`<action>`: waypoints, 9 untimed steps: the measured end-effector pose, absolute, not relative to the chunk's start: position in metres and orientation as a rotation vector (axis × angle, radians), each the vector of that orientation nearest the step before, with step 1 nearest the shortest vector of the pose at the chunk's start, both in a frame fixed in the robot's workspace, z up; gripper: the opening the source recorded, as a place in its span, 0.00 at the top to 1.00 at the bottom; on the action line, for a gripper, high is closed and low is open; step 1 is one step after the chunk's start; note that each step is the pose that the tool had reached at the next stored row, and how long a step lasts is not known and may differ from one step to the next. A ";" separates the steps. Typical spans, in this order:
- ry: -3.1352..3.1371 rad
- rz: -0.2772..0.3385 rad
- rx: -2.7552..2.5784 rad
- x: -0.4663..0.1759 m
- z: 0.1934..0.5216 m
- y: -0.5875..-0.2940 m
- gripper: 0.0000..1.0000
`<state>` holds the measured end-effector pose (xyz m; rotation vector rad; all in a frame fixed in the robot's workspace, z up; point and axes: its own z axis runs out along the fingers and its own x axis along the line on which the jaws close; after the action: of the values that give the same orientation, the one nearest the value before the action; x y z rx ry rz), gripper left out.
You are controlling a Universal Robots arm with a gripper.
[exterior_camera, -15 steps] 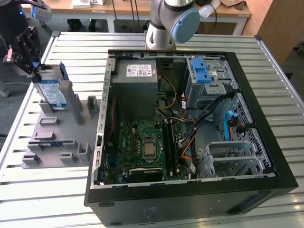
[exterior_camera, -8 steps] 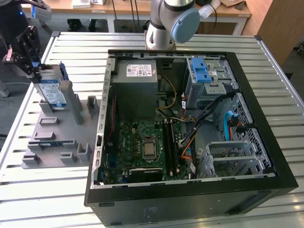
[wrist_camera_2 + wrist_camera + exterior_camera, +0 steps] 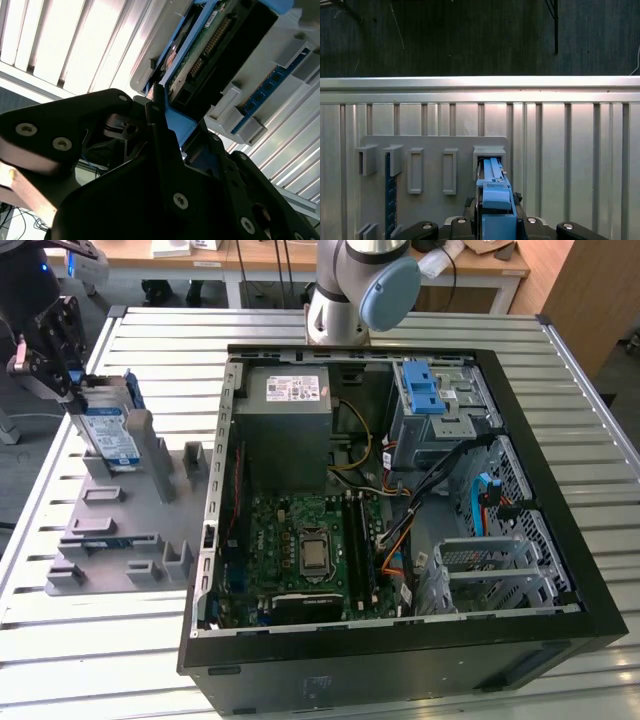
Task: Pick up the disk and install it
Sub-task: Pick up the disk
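Pincer [image 3: 74,392], at the exterior view's left, pinching the blue carrier edge of the disk [image 3: 108,430], its fingers [image 3: 162,135] pressed against the bracket in the second wrist view. The disk stands on edge at an end slot of the grey holder tray [image 3: 130,530]. The tray rests on the slatted table [image 3: 90,640], just beside the open computer case [image 3: 400,665].

gripper [image 3: 164,116]: black, jaws closed on the blue edge of the disk [image 3: 212,42]
disk: label side showing, standing in grey holder [image 3: 235,101]
worktop [image 3: 75,45]: ribbed metal slats
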<state>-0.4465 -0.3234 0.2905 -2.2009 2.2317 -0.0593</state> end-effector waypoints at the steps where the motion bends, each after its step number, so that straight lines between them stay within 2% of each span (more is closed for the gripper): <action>1: 2.231 -0.059 -2.202 -0.446 0.291 -0.323 0.64; 9: 2.228 -0.059 -2.205 -0.446 0.292 -0.323 0.64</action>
<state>-0.4465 -0.3234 0.2920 -2.2045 2.2281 -0.0592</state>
